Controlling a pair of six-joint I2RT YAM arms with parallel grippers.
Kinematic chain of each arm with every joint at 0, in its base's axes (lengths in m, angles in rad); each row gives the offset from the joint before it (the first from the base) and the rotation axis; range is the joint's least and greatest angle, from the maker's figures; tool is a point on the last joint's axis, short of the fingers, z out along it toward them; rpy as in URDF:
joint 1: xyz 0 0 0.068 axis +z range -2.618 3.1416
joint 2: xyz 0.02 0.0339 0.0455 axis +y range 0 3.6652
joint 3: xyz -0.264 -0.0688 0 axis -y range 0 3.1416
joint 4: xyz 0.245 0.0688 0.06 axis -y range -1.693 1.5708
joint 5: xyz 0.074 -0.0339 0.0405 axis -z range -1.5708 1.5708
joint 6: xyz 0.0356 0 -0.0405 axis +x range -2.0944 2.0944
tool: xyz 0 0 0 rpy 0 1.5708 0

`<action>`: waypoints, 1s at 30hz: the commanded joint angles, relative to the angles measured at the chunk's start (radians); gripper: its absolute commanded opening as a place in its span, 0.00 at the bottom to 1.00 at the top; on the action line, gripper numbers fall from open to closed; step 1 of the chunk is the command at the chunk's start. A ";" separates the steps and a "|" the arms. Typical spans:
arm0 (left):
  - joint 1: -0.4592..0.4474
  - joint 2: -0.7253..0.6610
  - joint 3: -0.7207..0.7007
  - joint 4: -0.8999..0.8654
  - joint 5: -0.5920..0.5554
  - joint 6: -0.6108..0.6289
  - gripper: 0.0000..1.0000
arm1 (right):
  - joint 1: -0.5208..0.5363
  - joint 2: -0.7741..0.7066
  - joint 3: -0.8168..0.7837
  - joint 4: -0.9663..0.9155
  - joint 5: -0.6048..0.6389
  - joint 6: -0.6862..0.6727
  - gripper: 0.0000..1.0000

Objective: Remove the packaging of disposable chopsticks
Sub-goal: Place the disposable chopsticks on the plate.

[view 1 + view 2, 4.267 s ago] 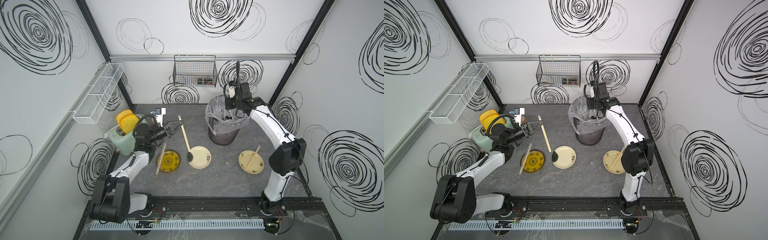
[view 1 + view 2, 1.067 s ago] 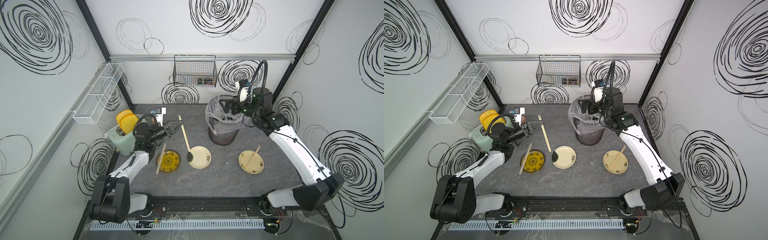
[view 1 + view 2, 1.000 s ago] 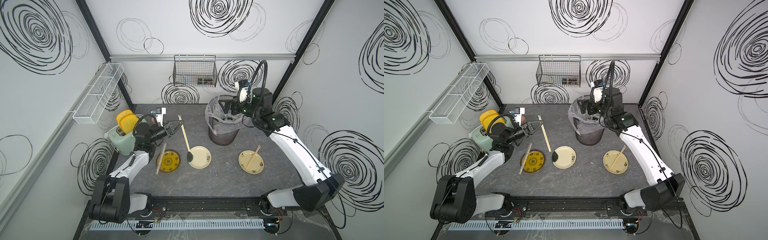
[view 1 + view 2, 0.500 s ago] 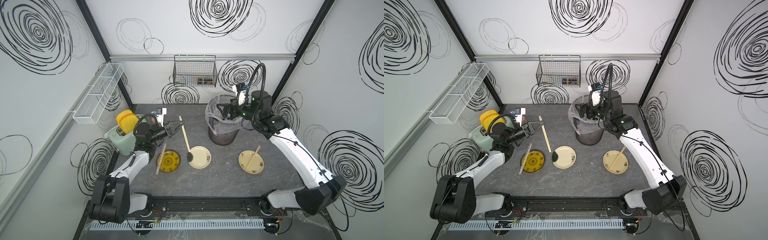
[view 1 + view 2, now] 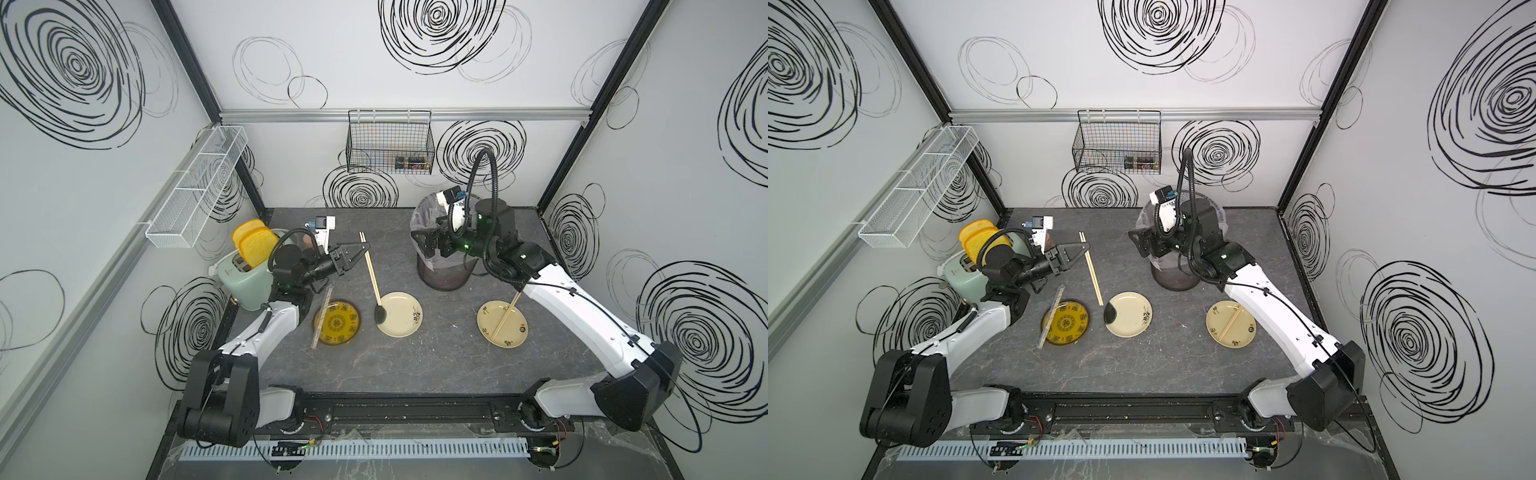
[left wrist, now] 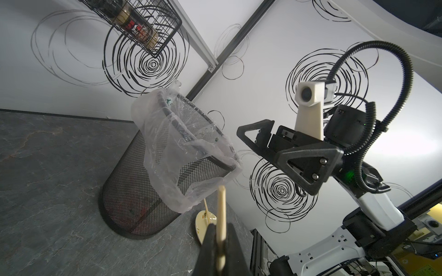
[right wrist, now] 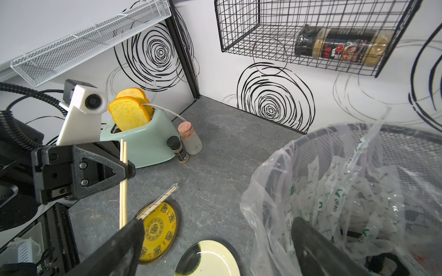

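Note:
My left gripper [image 5: 365, 248] [image 6: 220, 241] is shut on the upper end of a bare pair of disposable chopsticks [image 5: 371, 272] [image 6: 221, 210], whose lower end hangs over the cream plate [image 5: 401, 322]. A second pair, inside its clear packaging [image 5: 322, 316] [image 7: 159, 203], lies across the yellow plate [image 5: 338, 326]. A third bare pair [image 5: 505, 316] rests on the right-hand plate [image 5: 515, 334]. My right gripper [image 5: 432, 245] [image 7: 216, 222] is open and empty at the left rim of the lined mesh bin [image 5: 444, 278]. Crumpled printed sleeves [image 7: 334, 203] lie in the bin.
A mint toaster [image 5: 245, 278] with two toast slices stands at the back left, with two small bottles [image 7: 189, 141] beside it. A black wire basket [image 5: 390, 145] holding a jar hangs on the back wall. A white mesh shelf [image 5: 195, 191] hangs on the left wall.
My right arm has swung its open gripper leftward from above the bin to the bin's left rim. The left gripper and its chopsticks have stayed put.

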 commanded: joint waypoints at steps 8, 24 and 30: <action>-0.004 -0.016 0.030 0.039 0.015 0.001 0.00 | 0.015 -0.030 -0.020 -0.024 0.045 0.006 0.98; -0.016 -0.026 0.036 0.005 0.011 0.030 0.00 | 0.170 0.004 -0.139 0.139 -0.119 0.119 0.99; -0.021 -0.029 0.038 -0.008 0.008 0.040 0.00 | 0.253 0.106 -0.225 0.314 -0.214 0.204 0.89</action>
